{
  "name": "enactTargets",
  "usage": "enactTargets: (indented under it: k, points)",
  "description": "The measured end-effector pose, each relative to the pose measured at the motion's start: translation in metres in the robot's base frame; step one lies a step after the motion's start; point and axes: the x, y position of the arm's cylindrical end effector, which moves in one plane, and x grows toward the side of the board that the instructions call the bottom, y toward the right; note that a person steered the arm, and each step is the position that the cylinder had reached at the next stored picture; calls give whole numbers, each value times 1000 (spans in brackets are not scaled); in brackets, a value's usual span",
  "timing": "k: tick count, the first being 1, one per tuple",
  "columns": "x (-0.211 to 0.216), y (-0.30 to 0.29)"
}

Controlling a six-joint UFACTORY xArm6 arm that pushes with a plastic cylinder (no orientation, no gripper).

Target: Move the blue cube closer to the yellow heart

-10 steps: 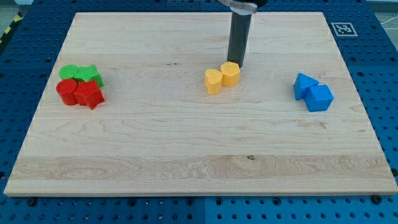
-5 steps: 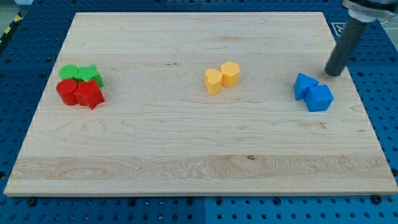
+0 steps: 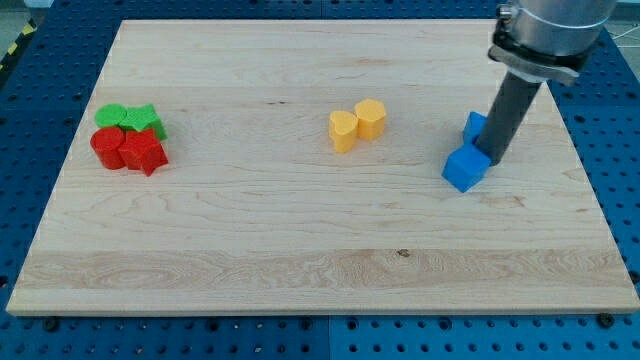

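The blue cube (image 3: 465, 168) lies on the wooden board right of centre. My tip (image 3: 497, 158) touches its upper right side. A second blue block (image 3: 474, 127), partly hidden by the rod, sits just above the cube. The yellow heart (image 3: 343, 130) lies near the board's centre, with a yellow hexagonal block (image 3: 371, 118) touching its upper right. The cube is well to the right of the heart.
At the view's left sits a cluster: two green blocks (image 3: 128, 118) above two red blocks (image 3: 128, 150). The wooden board (image 3: 300, 240) rests on a blue perforated table. A marker tag (image 3: 553, 45) is off the top right corner.
The rod moved from the yellow blocks to the right, then down-left onto the blue pair. The blue cube slid left and down, away from the other blue block.
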Motion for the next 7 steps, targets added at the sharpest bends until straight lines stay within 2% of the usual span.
enactTargets:
  k: [1, 2, 3, 6, 7]
  points:
    - [24, -5]
    - [49, 15]
    - [55, 13]
    - [-16, -94]
    - [-25, -126]
